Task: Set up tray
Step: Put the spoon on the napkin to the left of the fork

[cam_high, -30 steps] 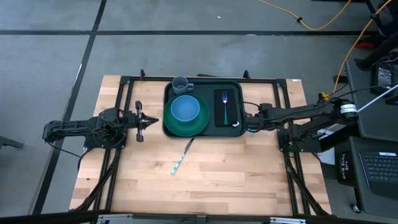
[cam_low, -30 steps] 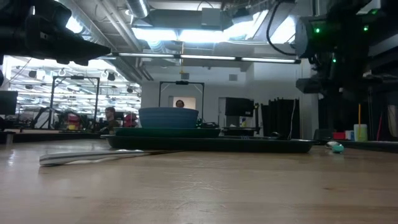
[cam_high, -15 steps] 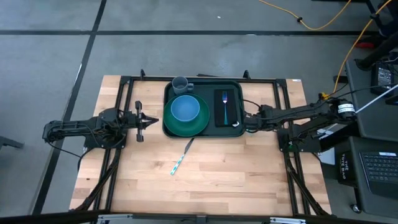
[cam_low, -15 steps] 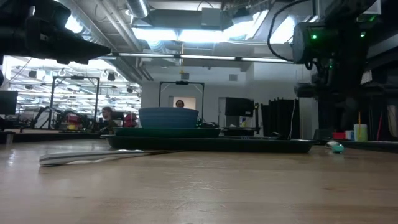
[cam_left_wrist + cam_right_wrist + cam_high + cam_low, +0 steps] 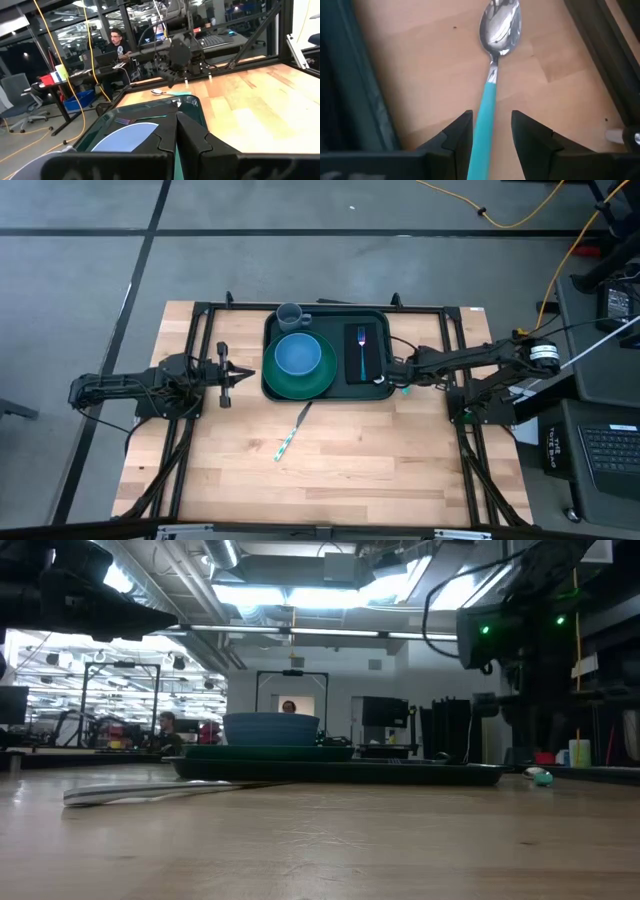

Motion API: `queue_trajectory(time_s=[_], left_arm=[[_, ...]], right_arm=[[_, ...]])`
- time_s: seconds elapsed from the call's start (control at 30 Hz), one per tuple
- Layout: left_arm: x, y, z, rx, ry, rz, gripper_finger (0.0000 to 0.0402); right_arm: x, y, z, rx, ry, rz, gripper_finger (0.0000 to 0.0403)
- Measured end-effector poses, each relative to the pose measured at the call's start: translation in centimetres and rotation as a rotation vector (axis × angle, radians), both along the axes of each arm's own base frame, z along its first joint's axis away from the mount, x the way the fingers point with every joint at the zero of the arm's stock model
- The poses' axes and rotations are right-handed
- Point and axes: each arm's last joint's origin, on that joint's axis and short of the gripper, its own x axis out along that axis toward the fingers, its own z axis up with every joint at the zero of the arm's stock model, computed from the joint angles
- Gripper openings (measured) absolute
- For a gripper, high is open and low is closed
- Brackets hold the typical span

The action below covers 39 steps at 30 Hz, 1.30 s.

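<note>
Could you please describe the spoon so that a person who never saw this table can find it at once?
Start from the large dark green tray at the far middle of the wooden table. The spoon lies on the bare wood just off the tray's right edge, below the right gripper's open fingers. Its teal handle and shiny bowl distinguish it from the knife.

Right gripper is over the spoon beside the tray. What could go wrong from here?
1. The right gripper is open above the teal handle of the spoon, which lies flat on the wood, so the fingers may skid or pinch off-centre.
2. The spoon lies close beside the tray rim, which could be nudged, shifting the plate and bowl.
</note>
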Motion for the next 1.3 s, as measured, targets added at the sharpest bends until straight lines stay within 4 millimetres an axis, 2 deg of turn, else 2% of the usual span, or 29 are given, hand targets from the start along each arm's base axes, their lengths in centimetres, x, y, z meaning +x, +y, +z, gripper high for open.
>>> queue_trajectory(time_s=[0.23,0.5,0.63,0.9,1.3], left_arm=[[0.0,0.0,0.0,0.001,0.000,0.000,0.0004],[0.0,0.0,0.0,0.000,0.001,0.000,0.0006],[0.0,0.0,-0.1,-0.001,0.007,0.000,0.0005],[0.0,0.0,-0.1,-0.003,0.007,-0.001,0.0004],[0.0,0.0,-0.1,-0.003,0.007,-0.001,0.0008]], right_arm=[[0.6,-1.5,-1.3,0.027,0.003,-0.043,0.0139],[0.0,-3.0,-1.3,0.076,0.011,-0.091,0.0139],[-0.2,-3.2,-1.6,0.101,0.001,-0.107,0.0139],[-1.6,-3.1,-3.5,0.080,-0.054,-0.086,0.0139],[-2.3,-3.7,-3.0,0.043,-0.057,-0.058,0.0139]])
